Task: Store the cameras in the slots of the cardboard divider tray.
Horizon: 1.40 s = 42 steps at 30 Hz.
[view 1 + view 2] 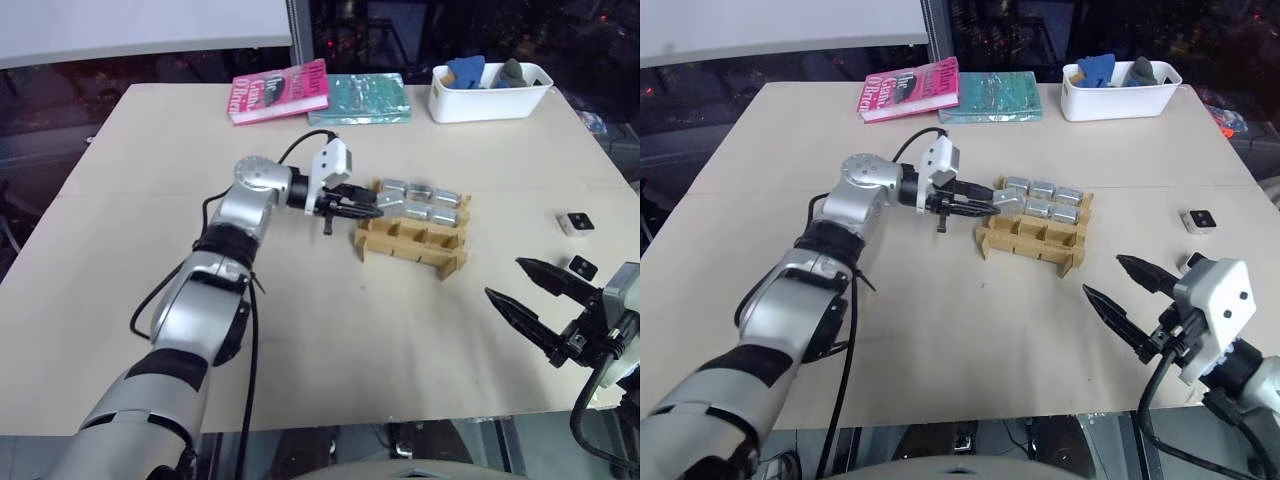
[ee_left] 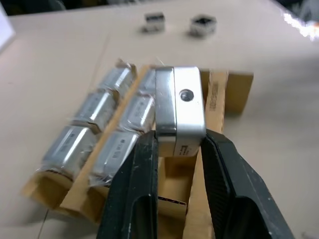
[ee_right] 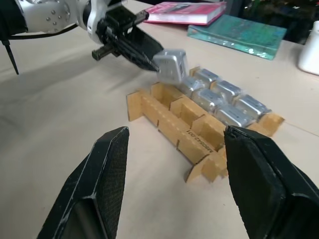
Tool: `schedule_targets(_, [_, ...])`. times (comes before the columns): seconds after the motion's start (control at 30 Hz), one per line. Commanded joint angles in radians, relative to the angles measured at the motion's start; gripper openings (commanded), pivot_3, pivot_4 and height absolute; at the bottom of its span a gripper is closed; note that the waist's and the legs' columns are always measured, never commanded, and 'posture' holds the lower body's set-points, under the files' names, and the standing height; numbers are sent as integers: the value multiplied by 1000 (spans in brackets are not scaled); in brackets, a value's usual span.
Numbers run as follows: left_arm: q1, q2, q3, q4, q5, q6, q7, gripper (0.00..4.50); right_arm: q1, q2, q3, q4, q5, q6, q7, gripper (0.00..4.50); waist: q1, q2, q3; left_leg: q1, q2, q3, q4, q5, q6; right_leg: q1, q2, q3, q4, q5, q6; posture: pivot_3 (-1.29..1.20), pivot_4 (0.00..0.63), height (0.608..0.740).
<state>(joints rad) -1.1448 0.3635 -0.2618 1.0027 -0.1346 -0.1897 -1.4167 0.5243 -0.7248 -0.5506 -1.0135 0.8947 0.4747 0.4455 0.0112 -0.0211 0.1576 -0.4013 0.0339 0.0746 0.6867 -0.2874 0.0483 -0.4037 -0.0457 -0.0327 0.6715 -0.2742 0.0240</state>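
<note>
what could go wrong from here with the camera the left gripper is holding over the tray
1. The left gripper pinches the held camera only at its lower end, so it could pivot or slip before it reaches a slot.
2. It hangs at the edge of the cardboard divider tray, right beside the stored cameras. A descent slightly off could land it on a divider wall or knock a neighbour.
3. The light tray may slide if pushed.
</note>
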Motion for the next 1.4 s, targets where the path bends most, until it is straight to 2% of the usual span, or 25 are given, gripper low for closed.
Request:
schedule_targets(0.03, [-67,-5,5,111,62,-109,-42,682,57,-4,15,-34,-27,-106,-34,2981,1,0,0,0,0,0,0,0,0,0,0,0,0,0,0,0,150,740])
schedule_targets(0.27, [-112,-24,-9,221,176,-194,1,682,194,-31,61,-34,-77,-253,-82,2981,3,-2,0,-1,0,-1,1,0,0,0,0,0,0,0,0,0,150,740])
schedule_targets(0.53, [-126,-40,3,254,229,-213,31,682,260,-67,77,-34,-87,-330,-128,2981,4,-2,-1,0,1,0,2,0,0,0,0,0,1,0,0,0,150,740])
schedule_targets(0.6, [-128,-39,13,254,225,-210,21,1746,264,-74,80,-34,-86,-333,-134,2981,3,-2,-1,0,1,0,2,0,0,0,0,0,1,0,0,0,150,740])
schedule_targets(0.77, [-141,-18,105,210,135,-161,-77,3925,270,-80,84,-34,-103,-311,-166,2981,2,-2,0,0,1,0,2,0,0,0,0,0,1,0,0,0,150,740])
schedule_targets(0.8, [-137,-7,129,184,106,-138,-117,4166,263,-72,82,-34,-126,-280,-192,2981,2,-3,0,0,1,0,2,0,0,0,0,-1,1,0,0,0,150,740])
schedule_targets(0.83, [-132,0,145,163,88,-121,-144,4166,260,-66,81,-34,-143,-260,-209,2981,2,-3,0,-1,1,0,2,0,0,-1,0,-1,1,0,0,0,150,740])
schedule_targets(0.9, [-91,22,181,48,6,-32,-187,4166,234,-53,85,-23,-211,-180,-256,2981,1,-3,0,0,1,0,2,0,0,-1,0,-1,1,0,0,0,150,740])
schedule_targets(1.03, [84,70,211,-339,-131,214,-183,4166,135,-21,111,40,-284,-51,-343,2981,-3,-2,-1,1,2,1,2,0,0,0,-1,3,3,0,0,0,150,740])
schedule_targets(1.1, [207,93,219,-575,-194,351,-138,4166,55,-7,116,115,-269,37,-379,2981,-4,-2,-1,1,2,1,3,0,-1,0,-1,3,5,0,0,0,150,740])
schedule_targets(1.23, [468,86,236,-1019,-316,601,61,4166,-165,-6,115,315,-328,239,-499,2981,-4,-1,-1,2,2,2,5,0,-1,1,-3,5,7,0,0,0,150,740])
schedule_targets(1.4, [640,63,239,-1292,-379,747,270,4166,-362,21,89,483,-327,381,-519,2981,4,2,-3,3,3,0,5,1,-1,1,-2,3,8,0,0,0,150,740])
